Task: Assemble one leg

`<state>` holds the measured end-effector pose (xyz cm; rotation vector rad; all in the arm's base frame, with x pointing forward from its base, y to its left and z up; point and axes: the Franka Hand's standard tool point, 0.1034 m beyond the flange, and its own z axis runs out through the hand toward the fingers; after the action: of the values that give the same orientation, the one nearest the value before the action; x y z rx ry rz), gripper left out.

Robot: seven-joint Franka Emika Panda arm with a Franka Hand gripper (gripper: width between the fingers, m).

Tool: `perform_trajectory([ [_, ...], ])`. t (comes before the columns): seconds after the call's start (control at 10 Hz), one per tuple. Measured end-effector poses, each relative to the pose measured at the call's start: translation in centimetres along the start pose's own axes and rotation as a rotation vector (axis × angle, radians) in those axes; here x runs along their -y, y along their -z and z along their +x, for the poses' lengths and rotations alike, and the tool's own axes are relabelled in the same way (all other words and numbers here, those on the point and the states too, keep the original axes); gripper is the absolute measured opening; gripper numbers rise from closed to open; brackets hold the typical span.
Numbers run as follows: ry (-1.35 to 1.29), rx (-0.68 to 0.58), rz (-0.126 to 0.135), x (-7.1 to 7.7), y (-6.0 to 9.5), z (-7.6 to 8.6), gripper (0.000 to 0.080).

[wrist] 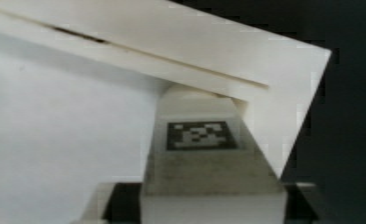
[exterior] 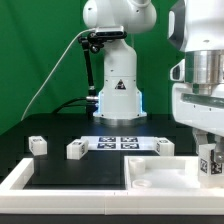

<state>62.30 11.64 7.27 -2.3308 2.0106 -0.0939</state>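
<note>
My gripper (exterior: 207, 152) is at the exterior view's right, shut on one white leg (exterior: 210, 165) with a square tag on its face. It holds the leg upright over the right part of the white tabletop (exterior: 160, 178). In the wrist view the leg (wrist: 206, 150) stands between the two dark fingers (wrist: 130, 200) of the gripper (wrist: 210, 208). Its far end is at a corner of the tabletop (wrist: 73, 100), by the raised rim. I cannot tell whether it touches. Three more legs lie on the black table: one far left (exterior: 37, 145), one left of middle (exterior: 77, 149), one right of middle (exterior: 163, 146).
The marker board (exterior: 120, 142) lies flat behind the tabletop, in front of the robot base (exterior: 118, 95). A white L-shaped rail (exterior: 18, 180) runs along the table's front left edge. A cable hangs at the exterior view's left.
</note>
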Motion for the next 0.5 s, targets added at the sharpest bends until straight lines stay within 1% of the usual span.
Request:
perform_trajectory([
  [0.1,-0.129,0.005,0.001,-0.03,0.00,-0.03,0.0292],
  [0.2,-0.172,0.005,0.001,-0.04,0.01,-0.07,0.0292],
  [0.3,-0.293,0.011,-0.001,-0.06,0.03,-0.16,0.0292],
  [0.5,-0.462,0.012,-0.013,-0.15,0.07,-0.19,0.0292],
])
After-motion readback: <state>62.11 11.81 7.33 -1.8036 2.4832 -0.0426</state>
